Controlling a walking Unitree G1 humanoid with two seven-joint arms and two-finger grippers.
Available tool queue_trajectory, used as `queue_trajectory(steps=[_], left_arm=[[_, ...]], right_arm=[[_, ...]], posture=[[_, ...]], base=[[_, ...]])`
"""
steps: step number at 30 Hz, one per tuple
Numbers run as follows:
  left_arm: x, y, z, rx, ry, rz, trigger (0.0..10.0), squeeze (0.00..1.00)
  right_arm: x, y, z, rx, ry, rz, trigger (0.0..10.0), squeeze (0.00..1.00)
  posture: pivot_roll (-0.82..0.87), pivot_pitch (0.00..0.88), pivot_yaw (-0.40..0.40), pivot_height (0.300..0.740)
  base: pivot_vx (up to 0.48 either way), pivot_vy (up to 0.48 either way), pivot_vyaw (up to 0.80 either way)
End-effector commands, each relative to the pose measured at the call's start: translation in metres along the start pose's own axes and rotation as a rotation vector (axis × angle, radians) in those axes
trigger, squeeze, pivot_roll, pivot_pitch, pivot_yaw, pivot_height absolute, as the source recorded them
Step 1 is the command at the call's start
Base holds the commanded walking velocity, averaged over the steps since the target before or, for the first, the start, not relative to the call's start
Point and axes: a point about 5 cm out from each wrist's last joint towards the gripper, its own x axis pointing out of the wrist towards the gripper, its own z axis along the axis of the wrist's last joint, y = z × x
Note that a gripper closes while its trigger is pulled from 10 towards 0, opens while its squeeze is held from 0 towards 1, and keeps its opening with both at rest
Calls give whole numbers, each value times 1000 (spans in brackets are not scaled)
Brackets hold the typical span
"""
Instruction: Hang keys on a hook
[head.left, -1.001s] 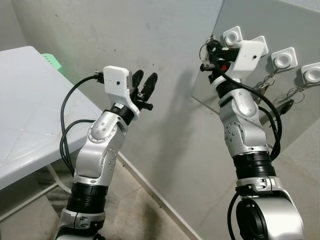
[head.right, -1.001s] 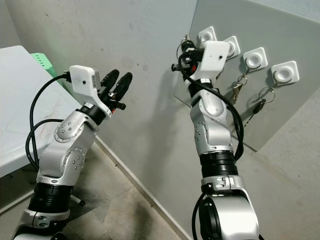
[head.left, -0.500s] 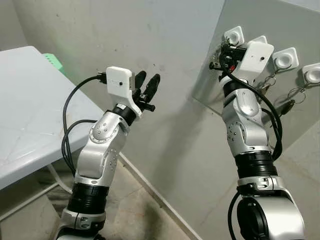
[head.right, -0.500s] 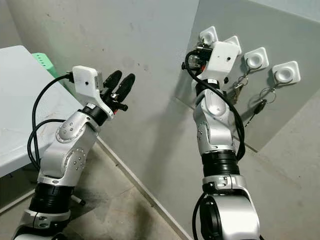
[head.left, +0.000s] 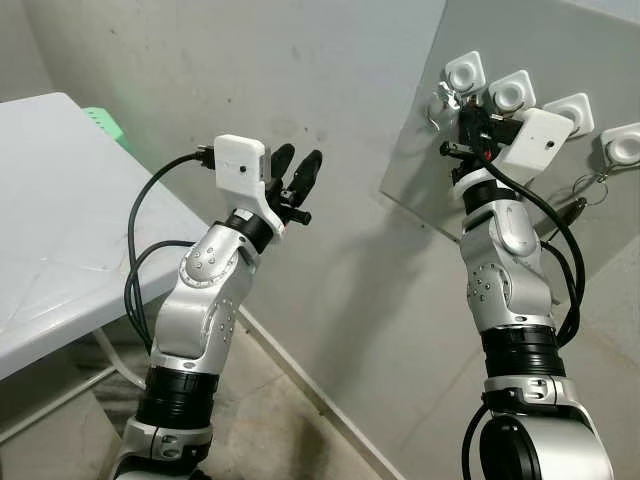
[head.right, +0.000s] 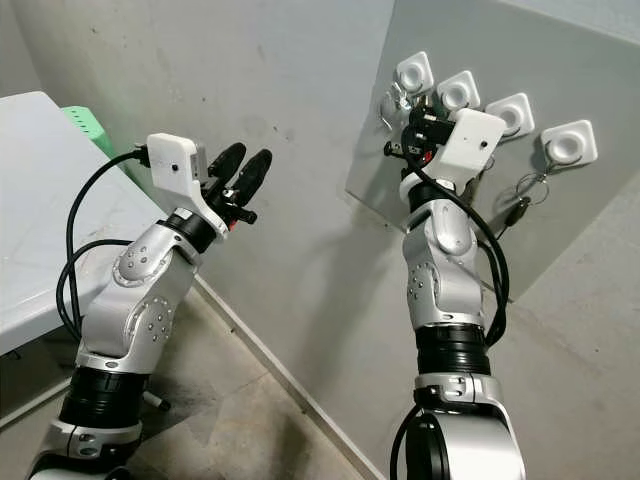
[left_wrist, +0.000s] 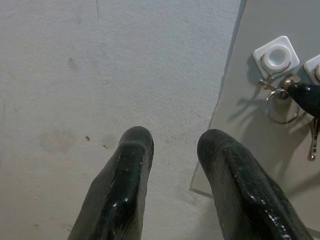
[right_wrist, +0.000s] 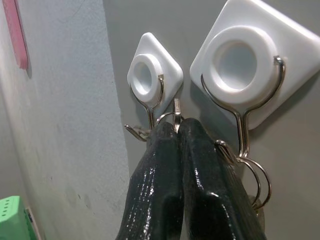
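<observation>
Several white square hooks are fixed on a grey wall panel (head.left: 560, 40). My right gripper (right_wrist: 175, 125) is raised to the leftmost hook (right_wrist: 152, 80) and is shut on a metal key ring (head.left: 438, 103). The ring sits against that hook's wire loop, just below the white base. Whether it rests on the wire I cannot tell. The second hook (right_wrist: 245, 60) carries its own ring (right_wrist: 252, 172). My left gripper (head.left: 292, 168) is held up open in front of the bare wall, well left of the panel, with nothing between its fingers (left_wrist: 132, 150).
Other keys (head.left: 583, 200) hang from the hooks further right. A white table (head.left: 60, 200) stands at the left with a green object (head.left: 105, 122) behind it. The concrete wall meets the floor (head.left: 290, 420) below both arms.
My right gripper has carried the key ring rightwards along the panel, from its left edge to the leftmost hook. The left arm has barely moved.
</observation>
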Motion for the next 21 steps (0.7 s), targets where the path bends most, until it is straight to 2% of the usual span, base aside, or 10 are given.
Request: queue_trajectory(steps=[1, 7, 13, 17, 21], left_arm=[[1, -5, 2, 1, -4, -23, 10000, 0], [1, -5, 3, 0, -6, -23, 10000, 0], [1, -4, 3, 4, -8, -15, 10000, 0], [1, -4, 3, 3, -11, -10, 10000, 0], [1, -4, 3, 1, -12, -7, 10000, 0]], right_arm=[[-1, -7, 10, 14, -47, -15, 10000, 0], [-8, -3, 8, 60, -58, 82, 10000, 0], [-9, -2, 7, 62, -54, 98, 10000, 0], [-11, 7, 13, 101, -98, 198, 10000, 0], [-11, 7, 14, 105, -98, 188, 10000, 0]], posture=[[132, 0, -106, 740], [131, 0, -102, 740], [134, 0, -104, 740], [132, 0, -105, 740], [134, 0, -108, 740]], base=[[0, 0, 0], [0, 0, 0], [0, 0, 0], [0, 0, 0], [0, 0, 0]])
